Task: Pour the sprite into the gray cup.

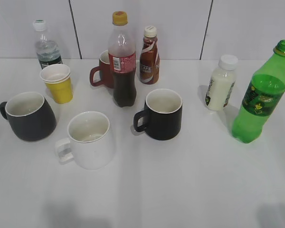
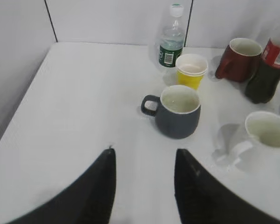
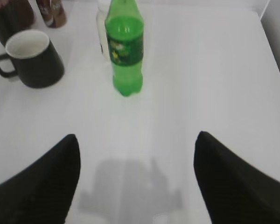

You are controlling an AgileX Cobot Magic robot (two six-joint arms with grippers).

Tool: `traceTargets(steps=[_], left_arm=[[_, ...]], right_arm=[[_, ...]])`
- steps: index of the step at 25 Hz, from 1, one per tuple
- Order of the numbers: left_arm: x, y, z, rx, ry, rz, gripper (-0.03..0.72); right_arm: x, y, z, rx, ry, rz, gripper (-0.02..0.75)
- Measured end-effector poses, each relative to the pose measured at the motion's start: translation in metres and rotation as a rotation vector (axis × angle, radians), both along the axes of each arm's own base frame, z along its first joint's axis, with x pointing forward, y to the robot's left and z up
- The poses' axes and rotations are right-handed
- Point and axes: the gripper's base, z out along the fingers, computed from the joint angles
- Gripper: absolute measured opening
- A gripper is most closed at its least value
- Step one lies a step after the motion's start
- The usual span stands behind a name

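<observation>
A white surface (image 1: pixel 180 190) meets white tiled walls; the sprite (image 1: pixel 262 95) stands far right of the gray cup (image 1: pixel 28 115). Both tools (image 2: pixel 144 186) (image 3: pixel 136 177) hang open, empty.

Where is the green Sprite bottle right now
In the exterior view the tall translucent green plastic bottle stands upright, capped, at the table's far right, just right of the small white bottle; nothing touches it.

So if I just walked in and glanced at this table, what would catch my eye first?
Probably the bright green Sprite bottle, capped, standing alone at the far right of the white table. Next, the dark cola bottle with its yellow cap rising at the back centre, with mugs around it: a gray cup at far left, a white mug in front and a black mug beside it.
</observation>
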Motion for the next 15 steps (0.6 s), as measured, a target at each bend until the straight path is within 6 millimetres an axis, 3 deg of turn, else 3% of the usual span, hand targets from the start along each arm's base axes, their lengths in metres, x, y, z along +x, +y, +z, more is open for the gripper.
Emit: traceTargets(steps=[5, 15], left_arm=[[-0.005, 0.000, -0.041, 0.022, 0.040, -0.011, 0.326], [-0.003, 0.000, -0.042, 0.031, 0.023, -0.017, 0.326]], right_arm=[[-0.010, -0.002, -0.032, -0.029, 0.092, -0.004, 0.565], [-0.004, -0.003, -0.039, -0.048, 0.010, -0.008, 0.565]])
